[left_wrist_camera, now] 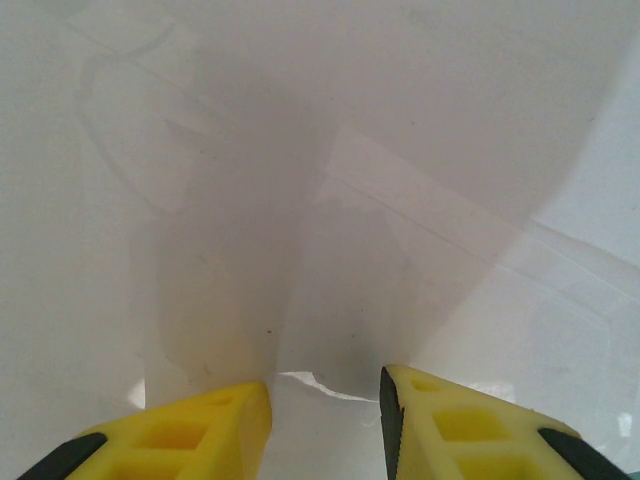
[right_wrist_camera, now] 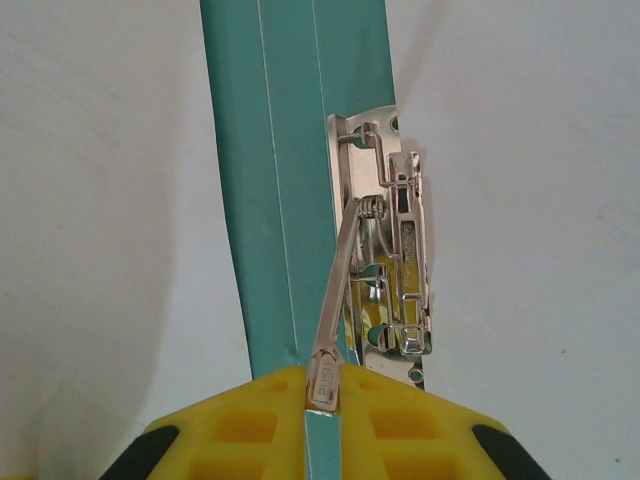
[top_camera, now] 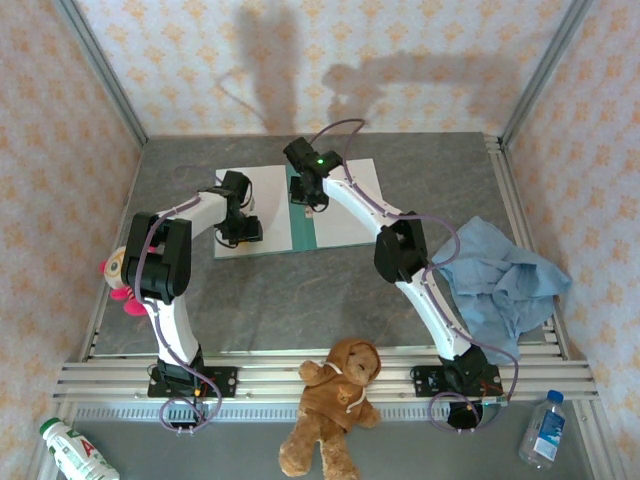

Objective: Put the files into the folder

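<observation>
The teal-green folder (top_camera: 303, 222) lies open at the table's back middle, its spine (right_wrist_camera: 290, 150) running up the right wrist view. White files (top_camera: 265, 200) cover its left half, and white paper (top_camera: 355, 205) covers the right half. A metal clip (right_wrist_camera: 395, 260) sits beside the spine. My right gripper (right_wrist_camera: 322, 385) is shut on the clip's lever (right_wrist_camera: 338, 290), which is marked PUSH. My left gripper (left_wrist_camera: 325, 400) hangs low over the left sheet (left_wrist_camera: 400, 150), its yellow fingers (left_wrist_camera: 200, 430) apart with a paper edge showing between them.
A light blue cloth (top_camera: 500, 280) is bunched at the right beside the right arm. A brown teddy bear (top_camera: 335, 400) lies on the front rail, with a plastic bottle (top_camera: 545, 430) at the far right and another (top_camera: 80, 450) at the far left. A pink-and-cream toy (top_camera: 118, 275) sits by the left arm.
</observation>
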